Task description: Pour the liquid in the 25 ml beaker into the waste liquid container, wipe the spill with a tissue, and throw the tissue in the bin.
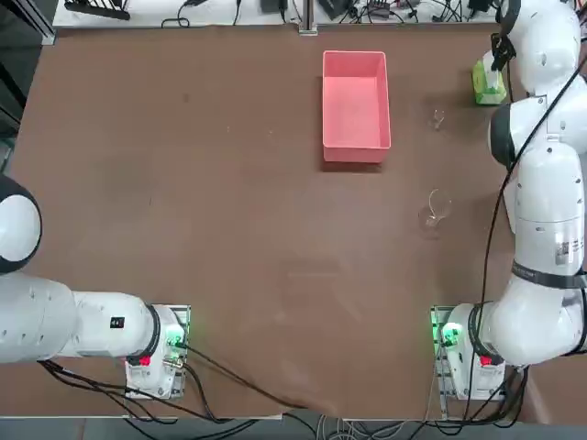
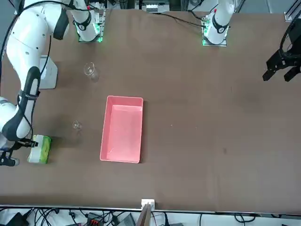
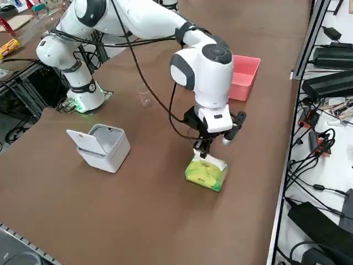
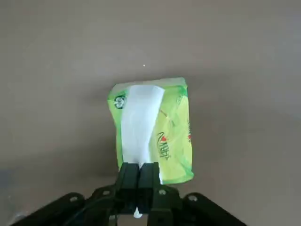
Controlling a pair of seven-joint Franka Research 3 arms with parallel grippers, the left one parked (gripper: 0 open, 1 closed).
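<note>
Here, right gripper [image 4: 139, 181] poised directly above the green tissue pack [image 4: 153, 129], at the table's far right corner from the robot's side; fingers [image 4: 128, 179] pressed together, pinching a white tissue [image 4: 138, 125] that rises from the pack's slot up between them; sheet drawn taut as a strip, not yet free of the pack.

Pack's long axis in line with the strip of tissue; pull needed, by judgement, straight up and away from the pack, so the sheet slips out without dragging the pack along.

Elsewhere, well apart from the gripper: pink waste liquid container [image 1: 356, 110] near the table's middle far edge, empty-looking; 25 ml beaker [image 1: 437, 119] upright just beside the container's right wall, between container and pack; larger beaker [image 1: 434, 213] nearer the robot's base, seemingly tilted or lying; hard to tell which.

White lidded bin [image 3: 102, 146] open, on the table's right side, nearer the base than the pack.

Spill itself not discernible on the brown table [image 1: 183, 229].
</note>
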